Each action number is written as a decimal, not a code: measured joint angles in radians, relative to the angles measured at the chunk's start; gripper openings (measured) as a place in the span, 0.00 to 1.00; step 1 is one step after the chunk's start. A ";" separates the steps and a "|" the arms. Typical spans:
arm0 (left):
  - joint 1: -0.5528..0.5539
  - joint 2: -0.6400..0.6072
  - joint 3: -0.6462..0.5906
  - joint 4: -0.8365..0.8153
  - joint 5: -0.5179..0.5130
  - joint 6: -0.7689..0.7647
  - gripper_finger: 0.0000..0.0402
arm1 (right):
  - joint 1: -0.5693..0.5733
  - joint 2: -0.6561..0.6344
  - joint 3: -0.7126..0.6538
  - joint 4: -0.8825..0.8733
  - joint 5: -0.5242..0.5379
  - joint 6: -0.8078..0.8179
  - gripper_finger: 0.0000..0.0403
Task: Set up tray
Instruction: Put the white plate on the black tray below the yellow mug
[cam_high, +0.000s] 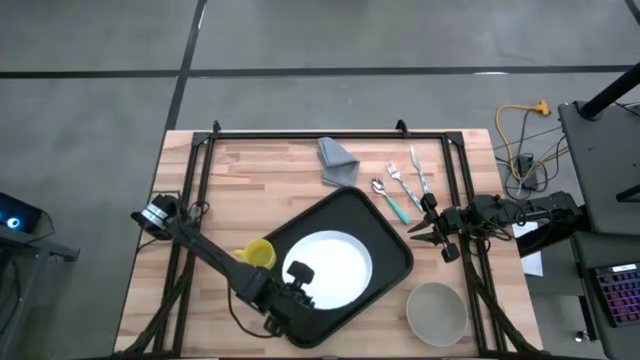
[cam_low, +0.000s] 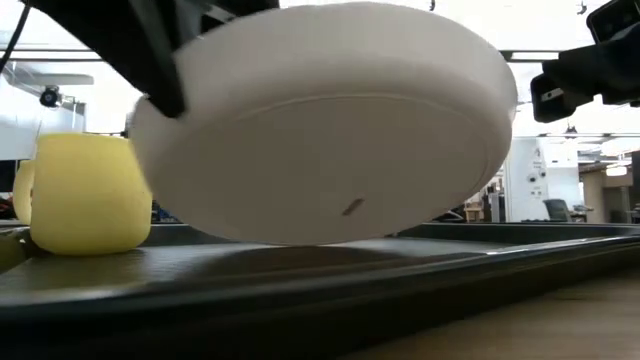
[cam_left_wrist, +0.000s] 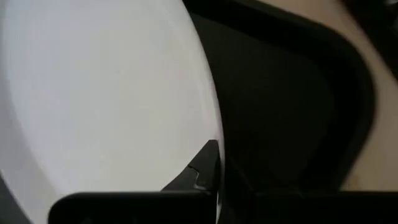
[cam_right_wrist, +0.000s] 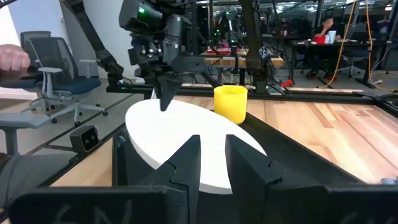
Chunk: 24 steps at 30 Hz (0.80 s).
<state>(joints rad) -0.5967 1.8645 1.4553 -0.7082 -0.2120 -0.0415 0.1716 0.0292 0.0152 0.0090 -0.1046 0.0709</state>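
The black tray (cam_high: 385, 240) lies slantwise in the middle of the table. Over it is the round white plate (cam_high: 335, 268), which fills the low view (cam_low: 330, 130) with its underside showing. My left gripper (cam_high: 297, 290) is at the plate's near-left rim and shut on it. A yellow cup (cam_high: 258, 255) stands upright at the tray's left edge. My right gripper (cam_high: 428, 232) hovers open just off the tray's right corner, pointing at the plate, and touches nothing. My left gripper holds the white plate by its rim (cam_right_wrist: 163, 104), on the side toward the table's near-left. It comes from above with the fingers (cam_right_wrist: 166, 87) pointing down, one finger (cam_left_wrist: 202, 163) lying over the plate's top face. The plate is tilted and raised above the tray floor (cam_low: 300, 275).
A grey bowl (cam_high: 437, 311) stands near the table's near-right corner. Cutlery (cam_high: 402, 188) lies far right of the tray, and a crumpled grey cloth (cam_high: 338, 161) lies by the far edge. Bare wood shows on the far-left part of the table (cam_high: 250, 185).
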 joint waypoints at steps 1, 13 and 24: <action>-0.002 0.000 0.000 0.000 0.014 -0.012 0.00 | 0.000 0.000 0.000 0.000 0.000 0.000 0.17; -0.016 0.000 0.000 0.003 0.174 -0.154 0.00 | 0.000 0.000 0.000 0.000 0.000 0.000 0.17; -0.016 0.000 -0.001 0.051 0.289 -0.164 0.00 | 0.000 0.000 0.000 0.000 0.000 0.000 0.17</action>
<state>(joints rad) -0.6125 1.8645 1.4544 -0.6567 0.0768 -0.2054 0.1717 0.0292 0.0153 0.0090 -0.1045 0.0708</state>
